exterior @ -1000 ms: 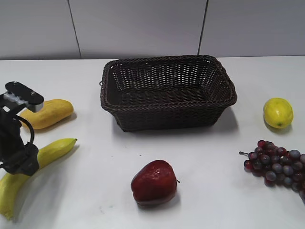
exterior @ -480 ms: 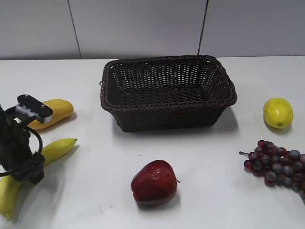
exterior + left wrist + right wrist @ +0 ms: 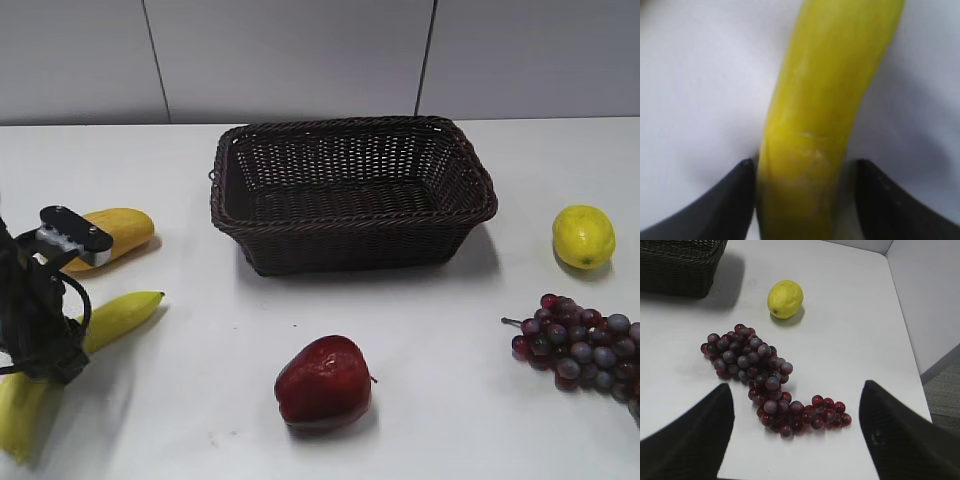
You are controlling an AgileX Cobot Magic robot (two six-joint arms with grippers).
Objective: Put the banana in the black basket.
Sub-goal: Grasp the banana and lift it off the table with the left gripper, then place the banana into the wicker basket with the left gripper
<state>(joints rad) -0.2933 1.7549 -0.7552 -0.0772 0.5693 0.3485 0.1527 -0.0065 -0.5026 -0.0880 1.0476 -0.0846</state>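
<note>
The banana lies on the white table at the front left, its pointed tip toward the basket. My left gripper is down over its middle. In the left wrist view the banana runs between the two black fingers of the left gripper. The left finger touches it and a thin gap shows at the right finger. The black basket stands empty at the back centre. My right gripper is open and empty above the grapes, and is out of the exterior view.
A stubby yellow-orange fruit lies just behind the banana. A red apple sits at front centre. A lemon and dark red grapes lie at the right, and both show in the right wrist view, lemon and grapes.
My left arm has sunk lower over the banana and its wrist has tilted down. The banana has stayed in place.
</note>
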